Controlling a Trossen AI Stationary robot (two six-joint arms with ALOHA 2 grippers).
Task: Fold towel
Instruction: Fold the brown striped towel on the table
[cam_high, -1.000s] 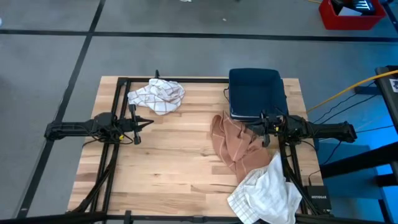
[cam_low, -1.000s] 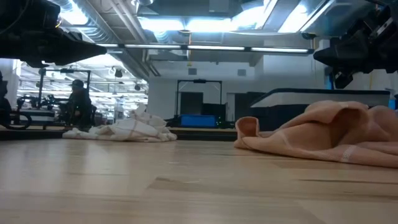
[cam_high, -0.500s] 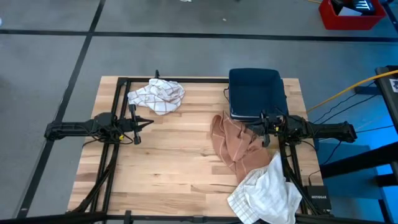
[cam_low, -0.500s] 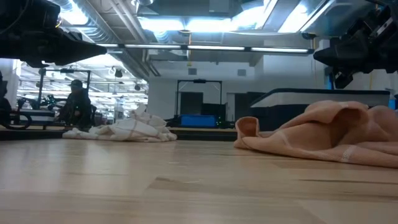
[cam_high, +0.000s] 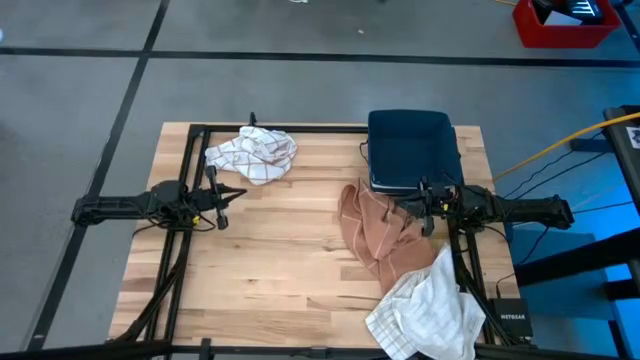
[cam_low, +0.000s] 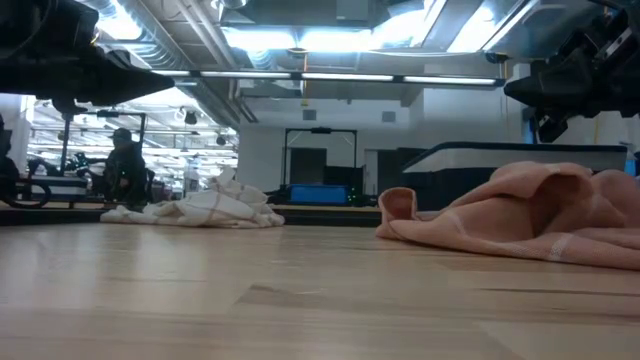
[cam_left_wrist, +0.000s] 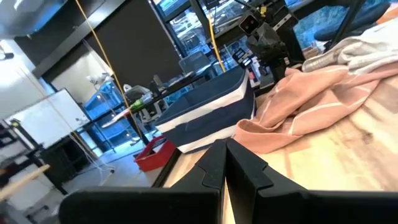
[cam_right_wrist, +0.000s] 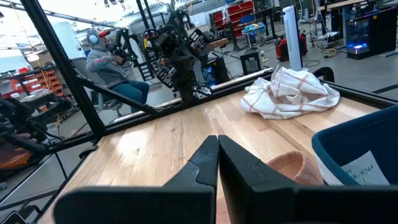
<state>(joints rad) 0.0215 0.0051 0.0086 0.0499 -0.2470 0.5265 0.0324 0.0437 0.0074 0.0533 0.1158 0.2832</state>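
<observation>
Nearby, navy bin touching peach towel, checked cloth apart

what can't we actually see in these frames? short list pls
- White checked towel, high view: its near edge is cut off by the picture's bottom.
- Peach towel, high view: its corner lies hidden under the white checked towel.
- Dark blue bin, low view: inside not visible; only its outside shows.
- Right hand, low view: arm behind the fingers cut off by the frame edge.
- Label on the bin, right wrist view: only part of it can be read.

Peach towel, navy bin
</observation>
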